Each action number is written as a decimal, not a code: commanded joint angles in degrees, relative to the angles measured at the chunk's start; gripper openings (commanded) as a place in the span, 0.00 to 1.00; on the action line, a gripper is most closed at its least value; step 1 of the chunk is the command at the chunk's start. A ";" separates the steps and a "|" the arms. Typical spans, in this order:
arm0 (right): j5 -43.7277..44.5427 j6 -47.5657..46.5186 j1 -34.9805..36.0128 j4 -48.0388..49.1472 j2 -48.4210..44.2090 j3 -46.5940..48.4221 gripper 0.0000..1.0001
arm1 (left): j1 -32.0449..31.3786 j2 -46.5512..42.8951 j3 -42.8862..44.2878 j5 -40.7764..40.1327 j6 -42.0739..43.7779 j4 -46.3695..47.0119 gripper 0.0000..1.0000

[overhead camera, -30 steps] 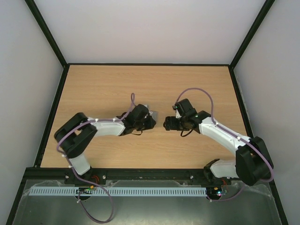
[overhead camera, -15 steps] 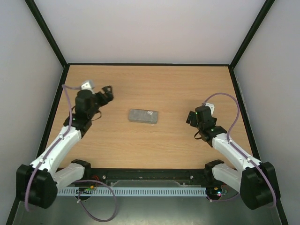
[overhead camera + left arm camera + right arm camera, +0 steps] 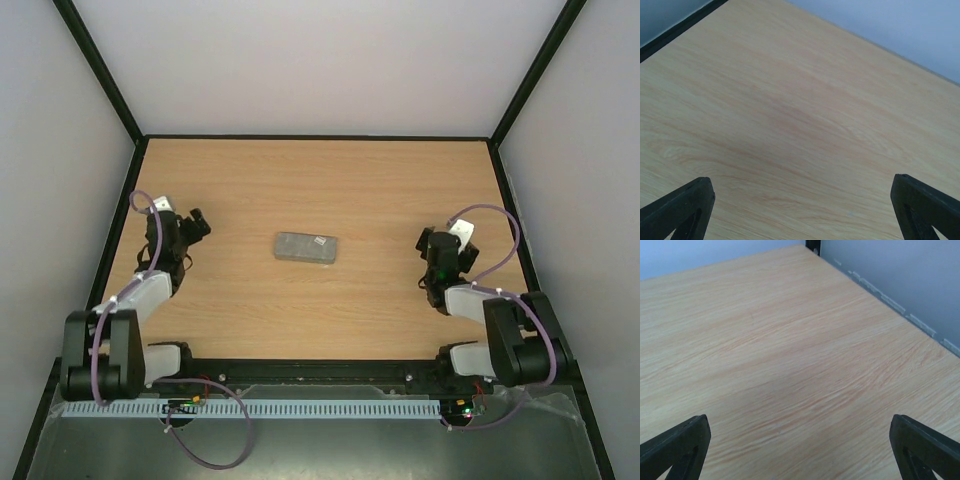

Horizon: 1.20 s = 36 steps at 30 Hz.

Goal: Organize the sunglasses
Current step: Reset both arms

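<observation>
The sunglasses show in no view. A grey rectangular case [image 3: 306, 247] lies shut, flat on the middle of the wooden table [image 3: 330, 180]. My left gripper [image 3: 196, 222] is drawn back at the table's left side, well away from the case. Its wrist view shows the jaws wide apart over bare wood, the gripper [image 3: 801, 185] open and empty. My right gripper [image 3: 437, 244] is drawn back on the right side, also apart from the case. Its jaws stand equally wide over bare wood in its own view, the gripper [image 3: 800, 425] open and empty.
A black frame edges the table, with grey walls [image 3: 320, 60] rising at the back and both sides. The right wall's foot [image 3: 890, 302] runs close past the right gripper. Both arm bases sit on the near rail [image 3: 320, 372].
Both arms have pulled back from the case in the middle to their own sides, folding in near their bases. Both grippers have opened wide. The case stays shut where it was.
</observation>
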 commanded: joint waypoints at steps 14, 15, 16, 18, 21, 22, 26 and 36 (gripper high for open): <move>-6.62 -4.51 -5.08 31.17 8.77 -5.87 0.99 | 6.45 16.43 2.78 7.89 7.52 17.96 1.00; -7.60 -4.85 -4.97 32.50 8.63 -6.79 0.99 | 6.48 16.63 2.37 8.16 7.47 19.03 1.00; -8.81 -5.02 -4.97 33.78 8.42 -7.64 0.99 | 6.41 16.75 1.93 8.35 7.35 19.74 0.99; -11.81 -6.48 -4.97 37.55 9.22 -9.32 0.99 | 6.46 16.85 1.31 8.60 7.36 21.43 1.00; -11.79 -7.95 -4.92 53.34 15.77 -13.46 0.98 | 6.46 17.02 0.35 9.20 8.09 23.80 1.00; -11.76 -8.13 -4.62 52.48 15.35 -13.23 0.99 | 6.46 17.12 -0.23 9.08 8.41 25.33 1.00; -12.27 -8.47 -4.37 45.90 14.56 -10.53 0.98 | 6.29 16.97 -2.05 6.04 9.36 29.09 1.00; -12.19 -8.24 -4.31 37.14 14.30 -6.25 0.98 | 4.60 15.33 -5.88 -2.27 9.94 36.83 1.00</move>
